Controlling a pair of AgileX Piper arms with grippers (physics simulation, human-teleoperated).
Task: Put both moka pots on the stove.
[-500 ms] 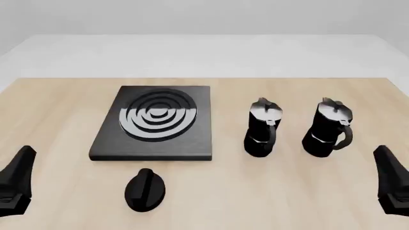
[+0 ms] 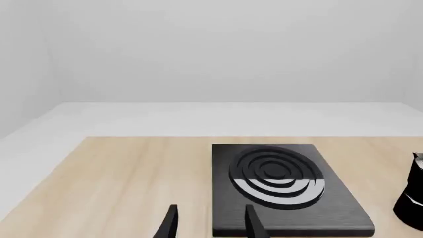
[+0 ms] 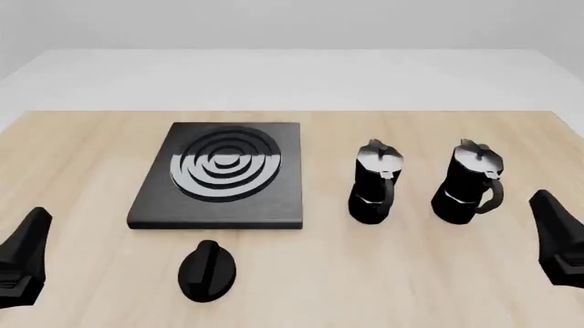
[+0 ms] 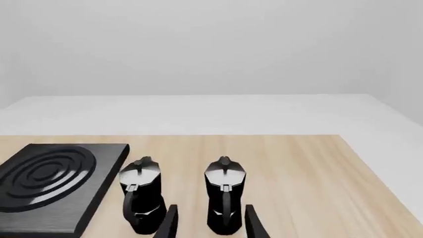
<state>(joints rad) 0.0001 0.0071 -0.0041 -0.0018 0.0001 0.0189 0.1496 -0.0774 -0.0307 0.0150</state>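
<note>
Black and empty, my left gripper (image 3: 23, 263) hangs over the table's near left corner and my right gripper (image 3: 559, 239) over the near right corner; each wrist view shows two finger tips (image 2: 170, 222) set apart with nothing between them, and through the gap of my right fingers (image 4: 170, 220) I see the right-hand moka pot (image 4: 225, 196). Just past my left gripper, near the front edge of the pale wood table (image 3: 82, 143), lies a black oval knob (image 3: 207, 270). Beyond the knob sits the stove (image 3: 219, 176), flat on the left half of the table, its silver-and-black rings bare. Both moka pots stand upright on the right half, apart from the stove: the left-hand moka pot (image 3: 374, 183) beside the stove's right edge, the right-hand one nearer the table's right edge, handles turned toward me.
</note>
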